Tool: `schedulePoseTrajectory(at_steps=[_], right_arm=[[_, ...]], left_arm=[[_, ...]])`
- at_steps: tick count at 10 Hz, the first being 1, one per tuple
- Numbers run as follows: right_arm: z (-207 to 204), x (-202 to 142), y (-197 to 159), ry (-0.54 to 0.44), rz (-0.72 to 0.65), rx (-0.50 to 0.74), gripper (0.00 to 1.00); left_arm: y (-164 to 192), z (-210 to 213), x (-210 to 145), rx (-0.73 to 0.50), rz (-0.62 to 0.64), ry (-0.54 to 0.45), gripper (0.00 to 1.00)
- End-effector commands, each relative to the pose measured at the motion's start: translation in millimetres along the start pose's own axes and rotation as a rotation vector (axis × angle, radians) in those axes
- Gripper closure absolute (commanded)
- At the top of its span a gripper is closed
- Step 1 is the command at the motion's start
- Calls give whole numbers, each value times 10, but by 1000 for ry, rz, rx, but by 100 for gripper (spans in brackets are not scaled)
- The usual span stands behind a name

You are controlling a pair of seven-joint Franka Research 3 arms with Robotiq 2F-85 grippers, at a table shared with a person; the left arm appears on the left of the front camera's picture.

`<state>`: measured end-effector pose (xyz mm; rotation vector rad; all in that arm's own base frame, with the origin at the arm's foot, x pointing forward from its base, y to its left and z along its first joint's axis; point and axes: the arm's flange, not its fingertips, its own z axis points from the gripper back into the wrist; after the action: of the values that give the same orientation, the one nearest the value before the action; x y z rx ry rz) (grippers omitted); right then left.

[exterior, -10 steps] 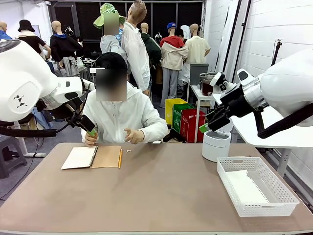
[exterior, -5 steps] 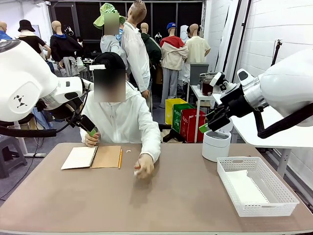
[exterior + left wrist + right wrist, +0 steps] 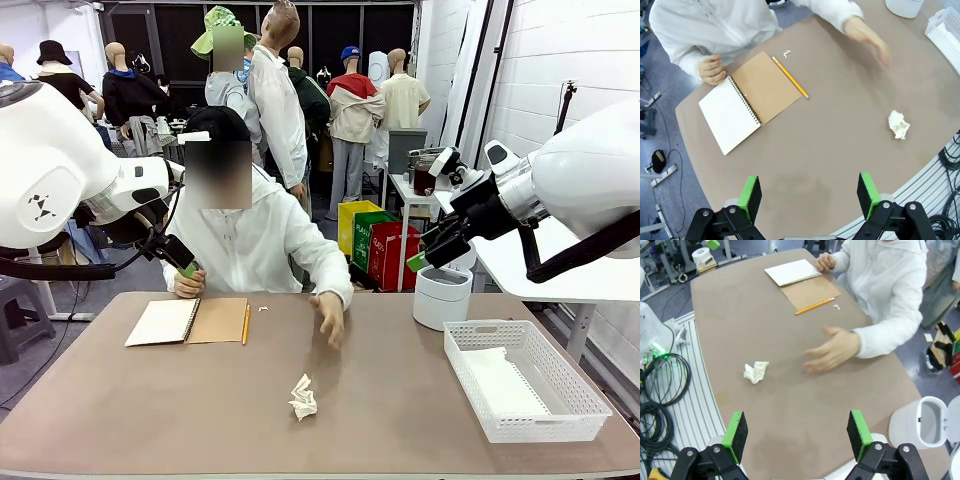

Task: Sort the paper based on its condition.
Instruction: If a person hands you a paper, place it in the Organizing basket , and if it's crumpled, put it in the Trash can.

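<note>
Crumpled paper [image 3: 303, 397] now lies on the table [image 3: 380, 400], dropped since the earlier frame
The person's hand [image 3: 329, 315] has drawn back; the ball sits near-centre, no clear long axis; left gripper [image 3: 809, 194] and right gripper [image 3: 796, 435] both hold jaws apart

On the brown table [image 3: 400, 400] in front of you lies an open spiral notebook [image 3: 187, 321], its white page to the left and its brown cover folded out to the right. A yellow pencil [image 3: 245, 323] rests along the cover's right edge, and a tiny white scrap [image 3: 262, 308] sits just beyond it. To your right you have a white mesh basket [image 3: 522, 378], and behind it a white round bin [image 3: 442, 296]. Past the table's far edge stand yellow, green and red boxes [image 3: 380, 243].
</note>
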<state>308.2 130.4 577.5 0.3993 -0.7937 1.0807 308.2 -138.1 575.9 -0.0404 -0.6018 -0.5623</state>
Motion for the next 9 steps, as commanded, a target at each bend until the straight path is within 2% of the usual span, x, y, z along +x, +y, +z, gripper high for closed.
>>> schedulePoseTrajectory(at_steps=[1, 9], right_arm=[[-3, 1, 1, 2, 8, 1, 0], [-58, 52, 14, 22, 14, 14, 0]], left_arm=[[7, 1, -7, -1, 1, 0, 0], [7, 1, -7, -1, 1, 0, 0]])
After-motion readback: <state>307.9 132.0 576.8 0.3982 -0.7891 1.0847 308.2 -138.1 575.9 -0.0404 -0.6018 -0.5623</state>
